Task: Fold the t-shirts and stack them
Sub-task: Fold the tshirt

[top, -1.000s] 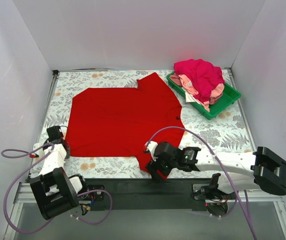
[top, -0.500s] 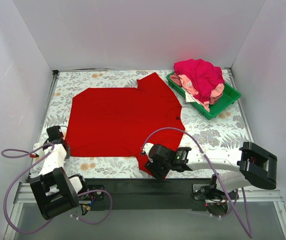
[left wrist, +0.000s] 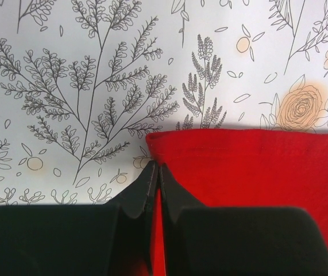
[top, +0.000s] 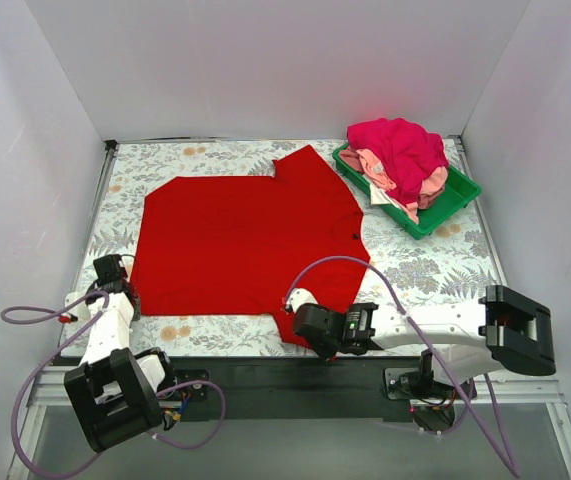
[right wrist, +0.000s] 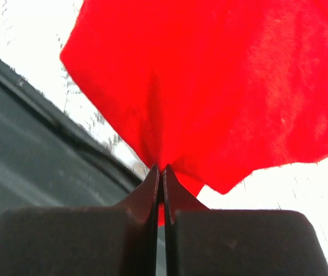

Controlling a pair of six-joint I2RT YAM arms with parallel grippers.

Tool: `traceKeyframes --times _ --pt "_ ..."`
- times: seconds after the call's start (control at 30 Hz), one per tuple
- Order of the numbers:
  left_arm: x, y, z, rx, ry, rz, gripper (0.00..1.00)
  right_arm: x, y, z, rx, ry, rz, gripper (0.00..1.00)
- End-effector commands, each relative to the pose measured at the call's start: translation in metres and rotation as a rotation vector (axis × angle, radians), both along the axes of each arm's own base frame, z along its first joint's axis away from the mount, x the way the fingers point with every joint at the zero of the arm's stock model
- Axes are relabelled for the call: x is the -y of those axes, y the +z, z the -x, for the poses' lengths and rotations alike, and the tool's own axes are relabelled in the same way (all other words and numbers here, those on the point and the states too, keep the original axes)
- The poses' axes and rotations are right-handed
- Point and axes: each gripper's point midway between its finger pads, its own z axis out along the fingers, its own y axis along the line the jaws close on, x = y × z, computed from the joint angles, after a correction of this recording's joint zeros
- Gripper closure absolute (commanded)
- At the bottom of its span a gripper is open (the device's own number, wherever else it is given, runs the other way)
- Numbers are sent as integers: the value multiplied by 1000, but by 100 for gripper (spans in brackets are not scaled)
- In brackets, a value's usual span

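The red shirt (top: 245,240) lies spread flat over the left and middle of the table (top: 445,270). Its left hem runs close to the table's left edge, and its near right flap reaches the front edge. Bare tabletop shows on the right, between the shirt and the green tray (top: 457,208) in the far right corner, which holds a heap of magenta, pink and white shirts (top: 400,150). A narrower bare strip runs along the back wall.

The left gripper (left wrist: 156,169) is pinched closed on the shirt's near left corner. The right gripper (right wrist: 161,169) is clamped on the puckered near flap.

Since a second ago the right gripper has closed on the flap. The shirt's outline looks unchanged.
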Motion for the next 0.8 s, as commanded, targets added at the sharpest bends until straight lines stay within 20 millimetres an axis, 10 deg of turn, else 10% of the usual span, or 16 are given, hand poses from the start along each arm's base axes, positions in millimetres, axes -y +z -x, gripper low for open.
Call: traceKeyframes --times 0.0,0.27,0.77 --pt "-4 1 11 -17 53 -23 100 5 20 10 -15 -3 -36 99" --pt "2 5 3 19 43 12 100 -1 38 2 29 -22 -94 99" --pt "7 40 -50 138 -76 83 100 0 82 -99 182 -223 -168 99"
